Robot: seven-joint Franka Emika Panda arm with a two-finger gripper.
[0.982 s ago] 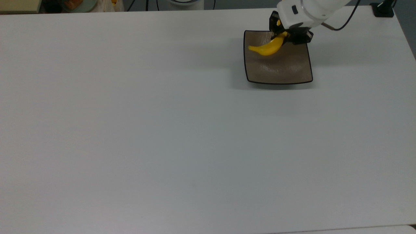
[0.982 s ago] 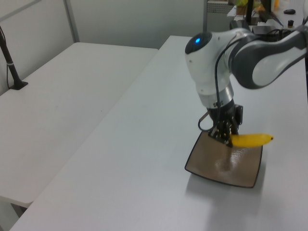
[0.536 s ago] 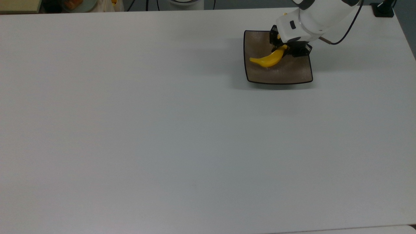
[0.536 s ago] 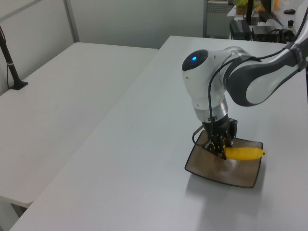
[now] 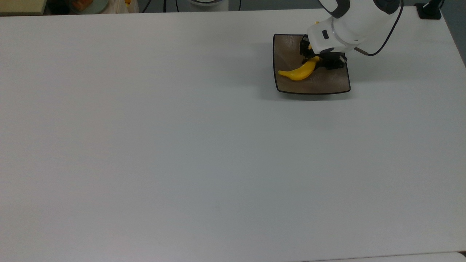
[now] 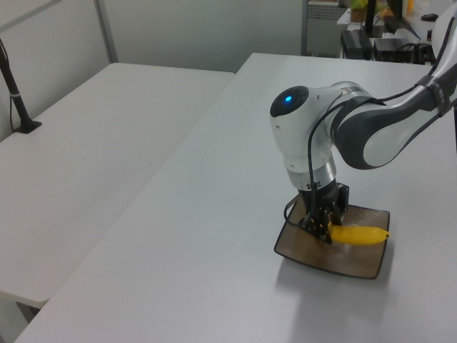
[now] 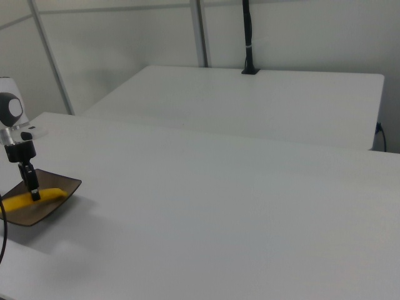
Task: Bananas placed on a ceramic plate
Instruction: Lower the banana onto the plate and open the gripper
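Ceramic plate (image 5: 313, 82) (image 6: 353, 259) (image 7: 59, 200): square, glossy brown, thin black rim, flat on the white table (image 5: 182, 145) (image 6: 214, 214) (image 7: 250, 206), near the far right corner in the top view. Banana (image 5: 299, 71) (image 6: 357, 235) (image 7: 25, 200): bright yellow, curved, inside the plate, reaching from the plate's left edge to its middle in the top view; free end toward the plate's left side, middle at the gripper. Contact between banana underside and plate hard to confirm. Gripper (image 5: 316, 61) (image 6: 325, 230) (image 7: 34, 194): black fingers pointing down over the plate's centre, pinching the banana near its middle. Arm (image 5: 349, 22) (image 6: 343, 136): white and grey, above the plate, with a blue light on the joint in the left view.

Second white table (image 6: 93, 136) (image 7: 262, 100) beside the plate's table, parallel, right up against it. Black post (image 6: 14, 89) (image 7: 248, 37) upright on that table's far edge. Pale partition walls behind.

Plate's far right corner hidden by the wrist in the top view. Clutter beyond the table edge, top left in the top view, cut off and unidentifiable.
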